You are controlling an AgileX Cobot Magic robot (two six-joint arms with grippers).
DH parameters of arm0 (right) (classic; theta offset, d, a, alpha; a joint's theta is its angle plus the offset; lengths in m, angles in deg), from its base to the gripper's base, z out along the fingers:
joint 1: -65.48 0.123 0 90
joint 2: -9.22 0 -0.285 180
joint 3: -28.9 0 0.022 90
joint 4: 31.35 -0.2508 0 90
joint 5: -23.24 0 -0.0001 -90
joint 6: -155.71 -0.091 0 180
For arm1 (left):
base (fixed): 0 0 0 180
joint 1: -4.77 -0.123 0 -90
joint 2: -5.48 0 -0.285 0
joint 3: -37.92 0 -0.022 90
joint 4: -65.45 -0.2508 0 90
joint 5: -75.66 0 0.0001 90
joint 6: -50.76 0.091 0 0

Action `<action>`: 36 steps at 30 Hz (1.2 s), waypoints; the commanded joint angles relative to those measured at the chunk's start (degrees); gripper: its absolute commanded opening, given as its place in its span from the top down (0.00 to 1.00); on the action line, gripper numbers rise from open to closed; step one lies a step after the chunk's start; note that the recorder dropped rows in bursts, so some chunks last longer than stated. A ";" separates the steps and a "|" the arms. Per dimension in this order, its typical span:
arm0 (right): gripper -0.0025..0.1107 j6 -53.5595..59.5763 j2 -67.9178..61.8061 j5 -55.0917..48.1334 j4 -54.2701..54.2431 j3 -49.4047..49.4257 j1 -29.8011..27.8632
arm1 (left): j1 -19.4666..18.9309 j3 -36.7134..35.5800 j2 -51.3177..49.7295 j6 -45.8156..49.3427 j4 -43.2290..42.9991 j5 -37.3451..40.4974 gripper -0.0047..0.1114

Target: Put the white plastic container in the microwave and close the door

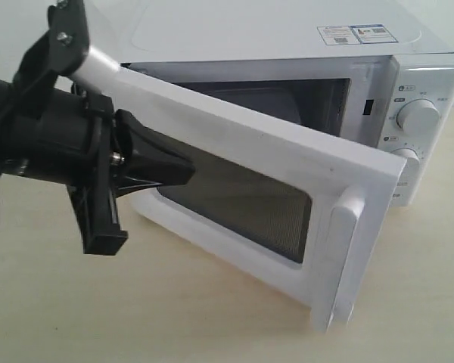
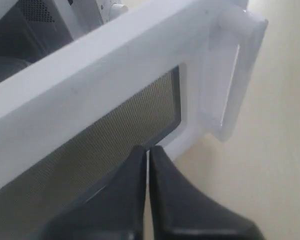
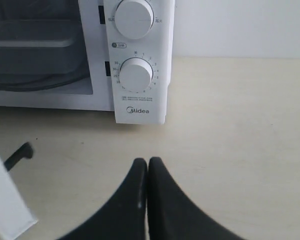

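Left wrist view: left pincer (image 2: pixel 148 150) pressed together, tips apparently touching the mesh window (image 2: pixel 90 145) of the door (image 2: pixel 105 65). The door is half open, so I judge closing is in hand. The next move calls for a steady push until it latches.

Exterior view: the microwave (image 1: pixel 287 30) cavity is at 2 o'clock from that pincer, behind the door.

Right wrist view: a pale box inside, likely the white plastic container (image 3: pixel 32 50). Right pincer (image 3: pixel 148 162) pressed together above the surface (image 3: pixel 230 140).

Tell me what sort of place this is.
Probably a robot test bench, not a home kitchen: a Midea microwave on a pale tabletop, a plain white wall behind, and the left gripper at its door.
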 commanded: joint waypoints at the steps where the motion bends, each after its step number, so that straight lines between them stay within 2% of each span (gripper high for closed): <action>1: 0.98 -0.13 0.30 0.57 0.66 0.02 -0.17 | 1.41 0.26 -3.47 5.25 5.48 -5.43 0.93; 7: 0.98 -0.13 0.30 0.57 0.66 0.02 -0.17 | 1.41 0.26 -5.80 12.28 14.60 -12.51 0.93; 11: 0.98 -0.13 0.30 0.57 0.66 0.02 -0.17 | 1.41 0.26 -6.22 17.13 17.19 -13.65 0.93; 30: 0.98 0.34 0.30 0.75 0.66 0.02 -0.17 | 1.41 0.26 -6.22 12.66 18.94 -10.49 0.93; 36: 0.98 3.56 0.30 7.96 0.83 0.02 -0.17 | 1.41 0.26 -6.22 12.66 18.47 -8.85 0.93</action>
